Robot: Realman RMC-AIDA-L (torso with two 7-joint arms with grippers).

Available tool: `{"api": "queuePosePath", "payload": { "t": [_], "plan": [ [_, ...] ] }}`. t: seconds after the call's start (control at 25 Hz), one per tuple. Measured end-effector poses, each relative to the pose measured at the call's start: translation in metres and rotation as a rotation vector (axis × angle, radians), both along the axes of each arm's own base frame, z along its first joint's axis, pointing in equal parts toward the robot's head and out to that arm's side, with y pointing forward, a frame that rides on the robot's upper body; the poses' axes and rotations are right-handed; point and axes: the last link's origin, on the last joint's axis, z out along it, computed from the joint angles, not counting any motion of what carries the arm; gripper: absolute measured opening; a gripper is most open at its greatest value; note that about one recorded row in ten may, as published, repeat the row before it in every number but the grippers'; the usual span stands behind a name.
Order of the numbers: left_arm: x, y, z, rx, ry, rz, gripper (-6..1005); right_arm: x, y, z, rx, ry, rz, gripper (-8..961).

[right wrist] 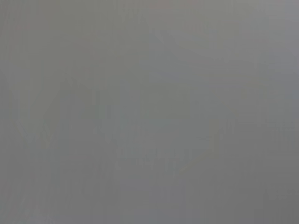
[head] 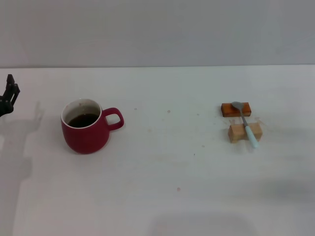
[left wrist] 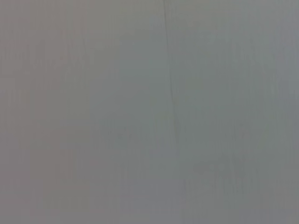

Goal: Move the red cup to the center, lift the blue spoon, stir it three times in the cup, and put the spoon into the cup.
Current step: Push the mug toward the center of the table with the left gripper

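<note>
My left end effector sits at the far left edge of the table, well apart from the cup; only a dark bit of it shows in the head view, and I cannot tell whether it is wide or narrow. My right end effector is out of sight in every view, so its state is unknown to me. Both wrist views show only a plain grey surface.

The cup stands upright on the left part of the table, handle pointing toward the right, dark liquid inside. The spoon lies far off on the right side, resting across two small blocks: its grey bowl on the orange block, its pale blue handle over the tan block, the handle end reaching past it toward me. The two blocks sit near each other, orange one farther from me
</note>
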Motion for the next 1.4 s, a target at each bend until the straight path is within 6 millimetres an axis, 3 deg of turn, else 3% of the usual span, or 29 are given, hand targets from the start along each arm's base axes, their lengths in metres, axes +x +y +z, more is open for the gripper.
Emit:
{"api": "queuePosePath", "payload": {
  "t": [1.4],
  "plan": [
    [0.0011, -0.0011, -0.0009, 0.003, -0.008, -0.003, 840, 0.0001, -0.0005, -0.0007, 0.0, 0.001, -0.001, 810]
  ]
}}
